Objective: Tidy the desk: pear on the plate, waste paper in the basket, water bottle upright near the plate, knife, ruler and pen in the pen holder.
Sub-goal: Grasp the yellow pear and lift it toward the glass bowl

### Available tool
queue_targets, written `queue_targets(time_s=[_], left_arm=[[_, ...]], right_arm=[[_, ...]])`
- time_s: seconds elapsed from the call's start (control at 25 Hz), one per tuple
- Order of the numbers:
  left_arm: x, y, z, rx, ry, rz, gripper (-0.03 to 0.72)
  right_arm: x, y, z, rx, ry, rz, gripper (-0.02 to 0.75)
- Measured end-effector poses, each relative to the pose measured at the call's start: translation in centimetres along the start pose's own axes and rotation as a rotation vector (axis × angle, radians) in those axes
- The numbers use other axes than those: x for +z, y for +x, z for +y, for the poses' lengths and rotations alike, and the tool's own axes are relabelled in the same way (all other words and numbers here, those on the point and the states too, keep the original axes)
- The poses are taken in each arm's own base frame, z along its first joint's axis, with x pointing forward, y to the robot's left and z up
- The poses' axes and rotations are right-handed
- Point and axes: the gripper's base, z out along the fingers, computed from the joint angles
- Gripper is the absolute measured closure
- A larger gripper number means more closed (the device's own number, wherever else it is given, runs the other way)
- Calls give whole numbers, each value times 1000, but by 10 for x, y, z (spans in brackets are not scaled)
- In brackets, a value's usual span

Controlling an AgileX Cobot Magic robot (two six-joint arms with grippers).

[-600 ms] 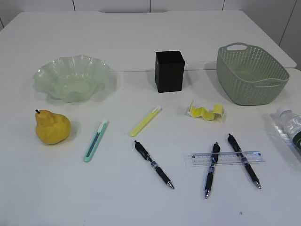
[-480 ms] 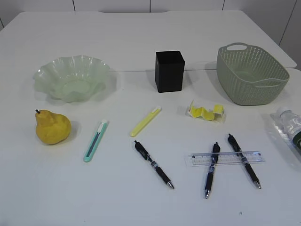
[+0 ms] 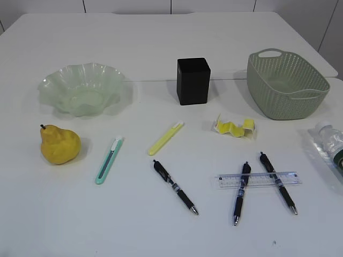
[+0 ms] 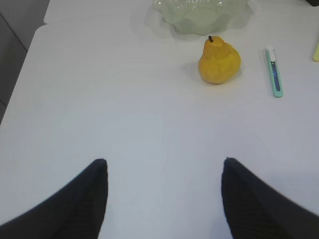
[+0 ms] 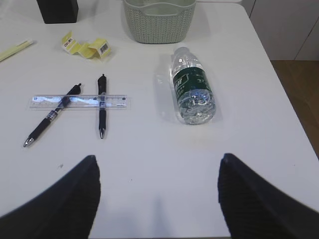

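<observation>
A yellow pear [image 3: 59, 144] [image 4: 219, 60] lies left, in front of the frilled glass plate [image 3: 53, 85] [image 4: 169, 10]. A teal knife [image 3: 109, 159] [image 4: 274, 71] and a yellow knife [image 3: 165, 137] lie in the middle. A crumpled yellow waste paper [image 3: 233, 127] [image 5: 84, 46] lies before the black pen holder [image 3: 193, 80]. Three pens [image 3: 175, 187] lie in front, two crossing a clear ruler [image 3: 257, 180] [image 5: 78, 101]. The water bottle [image 3: 332, 144] [image 5: 193, 87] lies on its side at the right. The green basket [image 3: 286, 83] [image 5: 158, 22] stands back right. My left gripper [image 4: 164, 164] and right gripper [image 5: 157, 162] are open and empty, neither in the exterior view.
The white table's [image 3: 161, 37] left edge [image 4: 25, 55] shows in the left wrist view and its right edge [image 5: 279, 89], with wooden floor beyond, in the right wrist view.
</observation>
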Motion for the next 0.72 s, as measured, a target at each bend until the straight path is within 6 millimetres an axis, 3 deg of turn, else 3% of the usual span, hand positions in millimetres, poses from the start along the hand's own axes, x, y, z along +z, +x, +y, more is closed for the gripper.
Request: queue_targets(time_s=[0.72], left_arm=[[0, 0, 0, 0, 0, 0, 178]], right_arm=[[0, 0, 0, 0, 0, 0, 190]])
